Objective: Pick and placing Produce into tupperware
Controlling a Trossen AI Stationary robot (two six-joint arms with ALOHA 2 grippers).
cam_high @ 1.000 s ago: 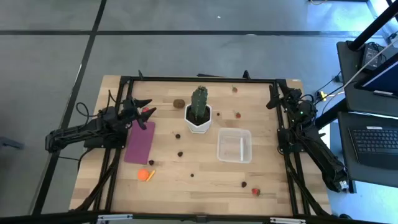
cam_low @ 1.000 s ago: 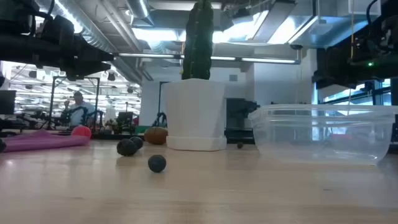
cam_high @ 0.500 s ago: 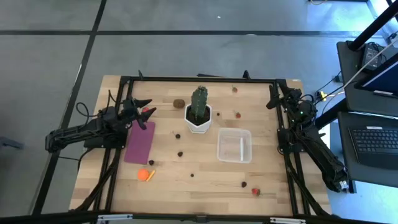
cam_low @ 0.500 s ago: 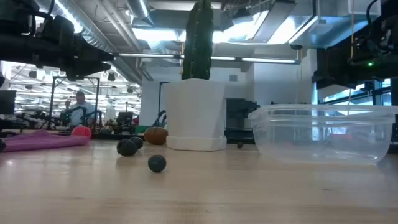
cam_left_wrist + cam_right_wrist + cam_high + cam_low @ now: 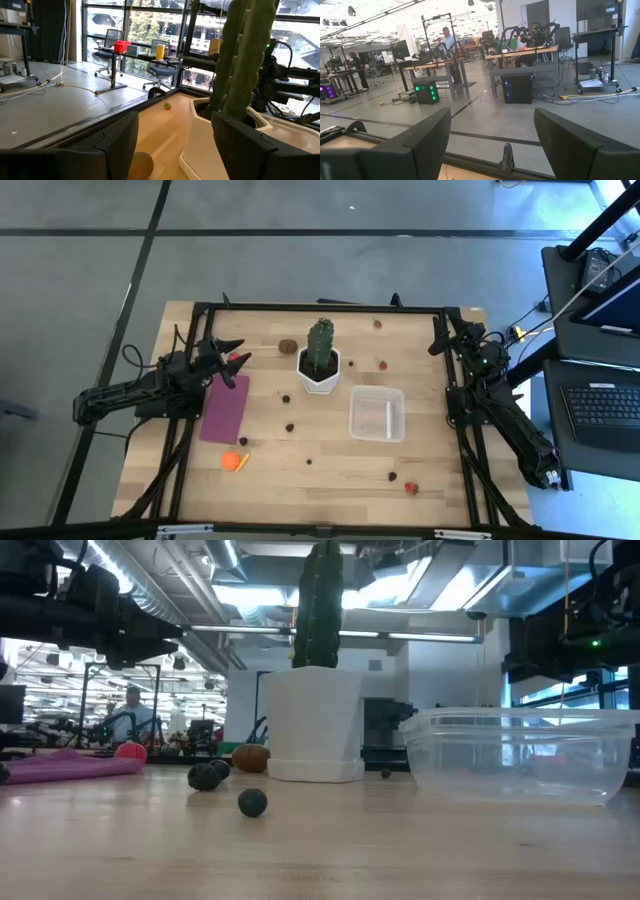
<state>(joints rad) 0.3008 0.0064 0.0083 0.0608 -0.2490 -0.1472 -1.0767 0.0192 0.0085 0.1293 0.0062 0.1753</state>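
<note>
In the high view the clear tupperware (image 5: 377,413) stands empty right of the table's middle; the low view shows it (image 5: 520,755) at right. The produce lies scattered on the wood: a brown kiwi (image 5: 288,346) (image 5: 140,166), an orange piece (image 5: 233,461), dark berries (image 5: 290,426) (image 5: 252,802) and small red ones (image 5: 411,488). One red piece (image 5: 233,358) (image 5: 130,750) rests at the purple mat's far end. My left gripper (image 5: 243,350) (image 5: 175,125) hangs open above that spot, pointing toward the kiwi and cactus. My right gripper (image 5: 436,336) (image 5: 492,120) waits open at the far right corner.
A green cactus in a white pot (image 5: 319,370) (image 5: 312,720) stands between the kiwi and the tupperware. The purple mat (image 5: 225,407) lies flat at left. A dark frame rail (image 5: 320,306) borders the table's far edge. A laptop sits off the table at right. People show in the room beyond.
</note>
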